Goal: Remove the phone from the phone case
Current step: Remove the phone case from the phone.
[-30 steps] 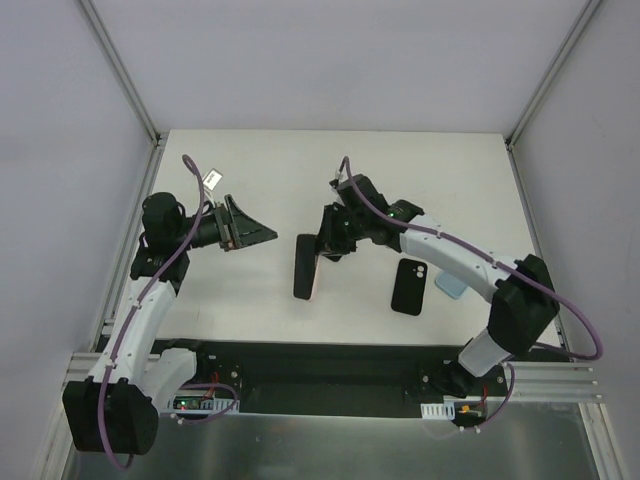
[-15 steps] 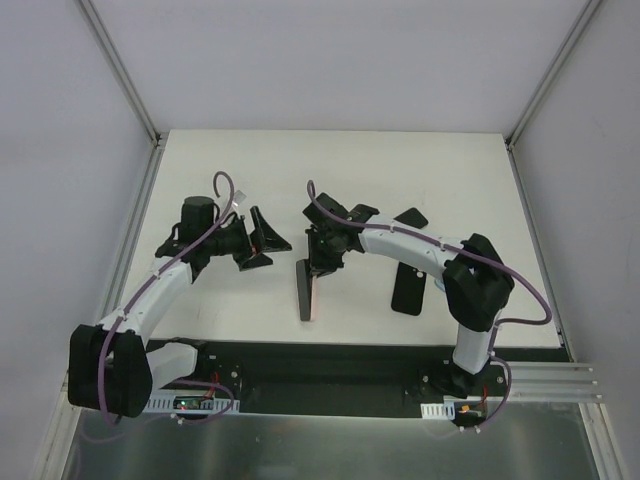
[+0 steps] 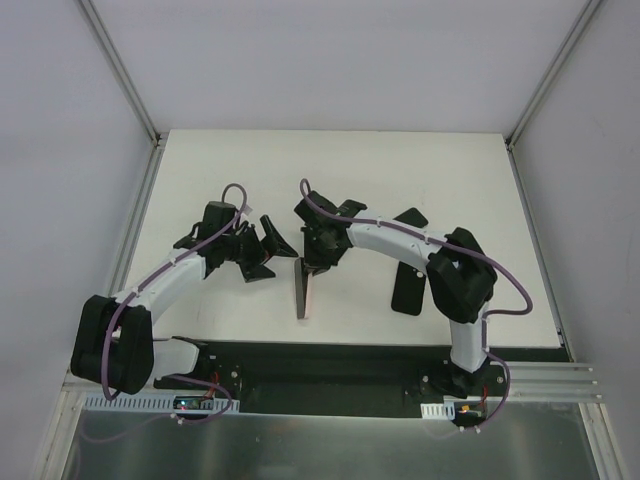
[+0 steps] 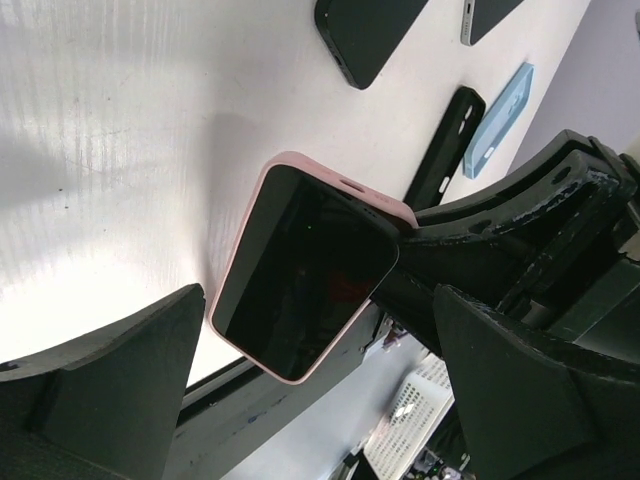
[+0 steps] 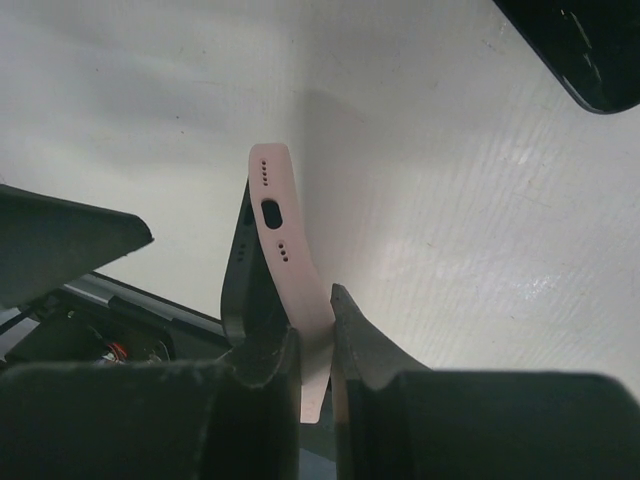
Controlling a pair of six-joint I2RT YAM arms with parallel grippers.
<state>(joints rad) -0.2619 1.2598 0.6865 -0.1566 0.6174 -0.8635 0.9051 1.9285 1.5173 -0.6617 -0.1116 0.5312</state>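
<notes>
A phone with a black screen sits in a pink case (image 3: pixel 303 290) and stands on its long edge on the white table. My right gripper (image 3: pixel 316 252) is shut on the case's upper rim. In the right wrist view the pink case wall (image 5: pixel 285 250) is pinched between my fingers (image 5: pixel 315 350), and the dark phone body (image 5: pixel 243 275) sits just left of it. My left gripper (image 3: pixel 268 250) is open, close to the left of the phone. In the left wrist view the screen (image 4: pixel 300 270) faces me between my spread fingers (image 4: pixel 318 300), apart from both.
A black phone or case (image 3: pixel 408 290) lies flat right of the pink one, with another dark one (image 3: pixel 408 218) behind it. The left wrist view shows these dark items (image 4: pixel 365 30), a black case (image 4: pixel 445 150) and a light blue case (image 4: pixel 500 115). The table's front edge (image 3: pixel 300 342) is near.
My left gripper has moved right, up close to the phone. My right arm has come down, turning the cased phone more onto its edge while still holding it.
</notes>
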